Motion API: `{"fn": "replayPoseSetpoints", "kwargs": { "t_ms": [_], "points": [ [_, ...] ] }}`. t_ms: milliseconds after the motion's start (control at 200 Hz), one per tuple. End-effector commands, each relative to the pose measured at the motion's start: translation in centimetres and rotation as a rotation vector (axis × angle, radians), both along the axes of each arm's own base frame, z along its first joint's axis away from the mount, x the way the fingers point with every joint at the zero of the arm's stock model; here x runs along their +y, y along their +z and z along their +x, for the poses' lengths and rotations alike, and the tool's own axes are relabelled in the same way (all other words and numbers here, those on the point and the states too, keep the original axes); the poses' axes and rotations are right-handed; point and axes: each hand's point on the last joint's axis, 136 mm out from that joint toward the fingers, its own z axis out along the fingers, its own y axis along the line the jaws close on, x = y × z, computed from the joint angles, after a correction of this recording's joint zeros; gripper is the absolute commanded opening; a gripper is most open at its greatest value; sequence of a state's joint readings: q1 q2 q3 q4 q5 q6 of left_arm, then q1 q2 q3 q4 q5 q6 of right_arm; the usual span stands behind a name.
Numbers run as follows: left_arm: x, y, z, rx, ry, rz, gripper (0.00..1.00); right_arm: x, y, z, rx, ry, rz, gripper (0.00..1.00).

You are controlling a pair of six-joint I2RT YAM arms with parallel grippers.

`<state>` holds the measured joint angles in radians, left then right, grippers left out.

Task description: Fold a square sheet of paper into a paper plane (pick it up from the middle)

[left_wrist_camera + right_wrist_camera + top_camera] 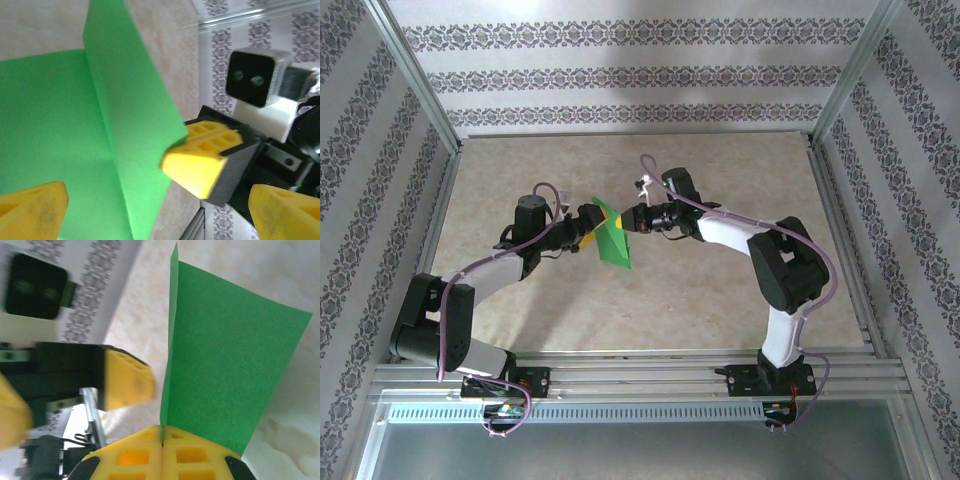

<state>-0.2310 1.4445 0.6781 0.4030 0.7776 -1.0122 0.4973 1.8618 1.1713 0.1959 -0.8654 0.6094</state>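
Top external view: the square sheet of paper (616, 246) hangs above the middle of the bench (720, 300), caught between the two arms where they meet. The right hand (632, 218) reaches in from the right and the left hand (591, 224) from the left, with the green sheet between them and drooping toward the near side.

Right wrist view: the right hand (162, 452) is clamped tight, its yellow fingers pressed together on the sheet's lower edge, and the paper (225, 370) rises out of the seam with one crease standing edge-on. One finger of the left hand (127, 380) sits just beside that crease.

Left wrist view: the left hand (157, 215) is spread wide and grips nothing. The creased sheet (55, 130) and the right hand's yellow fingertips (200, 165), pinching the sheet's edge, lie between its fingers.
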Motion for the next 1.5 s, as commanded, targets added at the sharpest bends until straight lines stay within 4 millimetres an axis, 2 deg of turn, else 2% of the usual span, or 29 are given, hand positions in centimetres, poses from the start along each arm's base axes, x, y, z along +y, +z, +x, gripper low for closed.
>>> {"fn": "replayPoseSetpoints", "kwargs": {
  "t_ms": [0,135,265,345,720,914,1244,1409,1494],
  "points": [
    [-2.0,3.4,-0.7,-0.119,-0.097,-0.078,0.89,0.1,4.4,-0.3,0.008,0.023,0.141,0.04],
    [-2.5,4.9,-0.8,-0.181,-0.121,-0.126,0.81,0.0,7.1,-0.5,0.011,0.044,0.219,0.05],
    [-2.8,7.3,-1.0,-0.273,-0.145,-0.196,0.68,0.0,7.5,-0.4,0.036,0.050,0.244,0.05],
    [-2.8,7.8,-1.0,-0.301,-0.147,-0.206,0.62,-0.1,7.4,-0.3,0.054,0.052,0.262,0.05],
    [-2.9,6.9,-0.6,-0.287,-0.148,-0.198,0.39,-0.5,6.4,0.2,0.102,0.035,0.285,0.05],
    [-2.9,7.0,-0.7,-0.299,-0.151,-0.192,0.33,-0.6,5.7,0.5,0.116,0.026,0.285,0.05],
    [-2.7,5.6,-0.2,-0.250,-0.134,-0.145,0.20,-0.8,5.6,0.3,0.112,0.020,0.283,0.06],
    [-2.5,4.8,0.1,-0.223,-0.119,-0.114,0.14,-1.0,5.5,0.2,0.102,0.007,0.270,0.11],
    [-2.4,4.2,0.1,-0.207,-0.111,-0.091,0.12,-1.4,5.3,0.3,0.099,-0.009,0.260,0.17]
  ]
}}
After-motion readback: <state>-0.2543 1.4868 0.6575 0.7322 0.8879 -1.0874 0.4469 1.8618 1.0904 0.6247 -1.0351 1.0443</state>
